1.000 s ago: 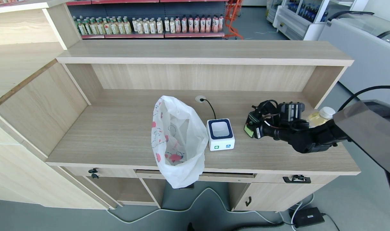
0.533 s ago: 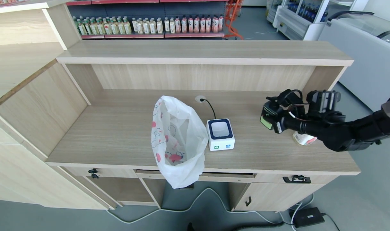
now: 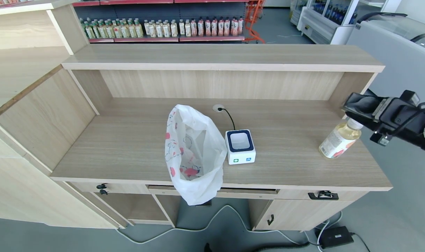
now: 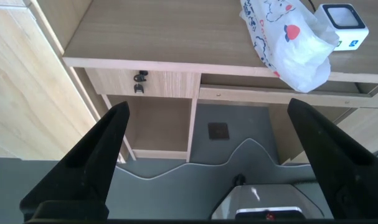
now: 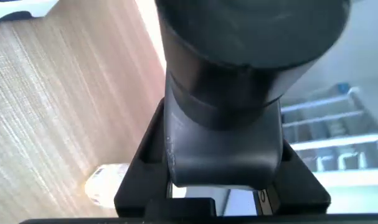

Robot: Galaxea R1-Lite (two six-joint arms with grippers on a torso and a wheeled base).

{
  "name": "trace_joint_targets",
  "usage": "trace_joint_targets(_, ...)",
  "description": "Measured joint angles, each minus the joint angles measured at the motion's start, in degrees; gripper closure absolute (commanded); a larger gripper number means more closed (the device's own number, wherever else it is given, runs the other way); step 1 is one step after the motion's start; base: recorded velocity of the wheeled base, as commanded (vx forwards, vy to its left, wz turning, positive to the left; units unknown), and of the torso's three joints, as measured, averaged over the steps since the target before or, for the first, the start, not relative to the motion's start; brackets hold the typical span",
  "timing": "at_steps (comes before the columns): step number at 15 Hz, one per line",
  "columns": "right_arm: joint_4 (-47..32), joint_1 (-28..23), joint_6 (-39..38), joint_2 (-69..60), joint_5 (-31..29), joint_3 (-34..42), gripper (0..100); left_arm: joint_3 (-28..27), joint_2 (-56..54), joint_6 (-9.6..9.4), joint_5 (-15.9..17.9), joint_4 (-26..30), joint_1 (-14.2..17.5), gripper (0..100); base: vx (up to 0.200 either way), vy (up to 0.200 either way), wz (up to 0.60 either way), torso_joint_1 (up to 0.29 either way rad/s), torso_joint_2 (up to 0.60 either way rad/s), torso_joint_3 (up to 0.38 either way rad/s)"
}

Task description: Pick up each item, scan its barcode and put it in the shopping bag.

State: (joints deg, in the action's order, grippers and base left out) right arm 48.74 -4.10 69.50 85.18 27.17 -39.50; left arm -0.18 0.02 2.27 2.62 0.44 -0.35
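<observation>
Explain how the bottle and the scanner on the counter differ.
The bottle is tall and clear, with yellowish liquid; the scanner is a low white box. The bottle stands near the right end of the counter; the scanner sits mid-counter, with a cable. Both rest on the counter.

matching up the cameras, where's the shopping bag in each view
head view: shopping bag in the middle of the counter, bottom hanging over the front edge.
left wrist view: bag drooping over the counter's front edge.
right wrist view: not in it.
shared landmark: the white scanner beside the bag, in head and left wrist views.
</observation>
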Motion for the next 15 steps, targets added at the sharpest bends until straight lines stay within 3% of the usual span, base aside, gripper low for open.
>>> trace_joint_targets(7, 2.69, 3.46, 50.47, -13.76, 20.44, 5.83, 100, 0.0, 0.0, -0.02, 0.02, 0.0, 0.0, 0, 0.0, 0.0, 0.0, 0.0, 0.0, 0.0)
trace_joint_targets(10, 4.02, 15.97, 60.87, -15.6, 24.48, 6.07, 100, 0.0, 0.0, -0.02, 0.02, 0.0, 0.0, 0, 0.0, 0.0, 0.0, 0.0, 0.0, 0.0)
trace_joint_targets(13, 5.01, 33.63, 66.21, -15.14, 24.17, 5.96, 100, 0.0, 0.0, -0.02, 0.02, 0.0, 0.0, 0, 0.0, 0.0, 0.0, 0.0, 0.0, 0.0)
trace_joint_targets(15, 5.32, 42.33, 71.08, -14.04, 23.03, 5.66, 100, 0.0, 0.0, -0.02, 0.02, 0.0, 0.0, 0, 0.0, 0.0, 0.0, 0.0, 0.0, 0.0)
